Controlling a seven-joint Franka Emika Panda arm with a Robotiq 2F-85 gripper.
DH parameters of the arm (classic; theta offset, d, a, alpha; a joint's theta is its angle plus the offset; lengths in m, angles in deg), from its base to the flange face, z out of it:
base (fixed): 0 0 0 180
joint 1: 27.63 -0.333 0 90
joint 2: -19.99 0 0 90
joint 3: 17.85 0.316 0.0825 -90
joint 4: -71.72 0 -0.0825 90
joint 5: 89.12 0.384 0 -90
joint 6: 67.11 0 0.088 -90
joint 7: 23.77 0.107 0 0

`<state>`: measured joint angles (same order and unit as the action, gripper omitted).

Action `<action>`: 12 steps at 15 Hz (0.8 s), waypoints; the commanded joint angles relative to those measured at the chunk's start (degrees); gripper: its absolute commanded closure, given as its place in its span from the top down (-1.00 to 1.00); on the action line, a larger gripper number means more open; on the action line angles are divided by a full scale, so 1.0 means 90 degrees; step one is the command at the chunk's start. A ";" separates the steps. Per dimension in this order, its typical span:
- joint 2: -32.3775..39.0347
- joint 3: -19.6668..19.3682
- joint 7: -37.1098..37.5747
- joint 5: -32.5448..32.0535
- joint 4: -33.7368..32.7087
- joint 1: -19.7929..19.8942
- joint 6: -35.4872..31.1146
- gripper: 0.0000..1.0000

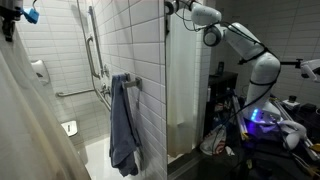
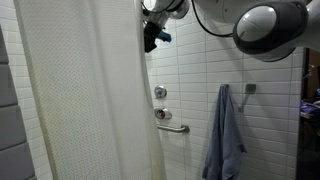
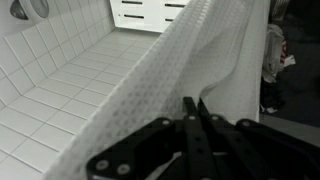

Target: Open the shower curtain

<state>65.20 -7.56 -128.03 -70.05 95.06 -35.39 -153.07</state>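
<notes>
Tool (image 3: 195,104) with its 2 fingers (image 3: 187,116) pinched together on a fold of the white shower curtain (image 3: 190,60) — high at its edge (image 2: 152,35); blue-grey towel (image 2: 225,130) hangs on the tiled wall nearby

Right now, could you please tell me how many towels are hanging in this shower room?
1. The blue-grey towel hangs against the white tiled wall, and both exterior views show it. The curtain covers much of the room, so others may be hidden.
</notes>
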 commanded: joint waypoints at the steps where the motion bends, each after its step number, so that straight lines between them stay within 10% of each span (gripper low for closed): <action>1: 0.0100 0.0020 -0.0148 -0.0101 0.0413 -0.0256 -0.0194 -0.99; 3: 0.0585 0.0230 0.0040 -0.0284 -0.0409 -0.0370 0.0158 -0.99; 7: 0.0106 0.0198 -0.0074 -0.0113 0.0513 -0.0450 -0.0064 -0.99; 8: 0.0593 0.0360 0.0096 -0.0265 -0.0349 -0.0532 0.0351 -0.99; 11: 0.0089 0.0343 -0.0011 -0.0093 0.0555 -0.0511 0.0194 -0.99; 12: 0.0581 0.0443 0.0133 -0.0272 -0.0330 -0.0624 0.0578 -0.99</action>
<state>65.68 -4.00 -127.66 -69.76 95.86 -39.04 -153.16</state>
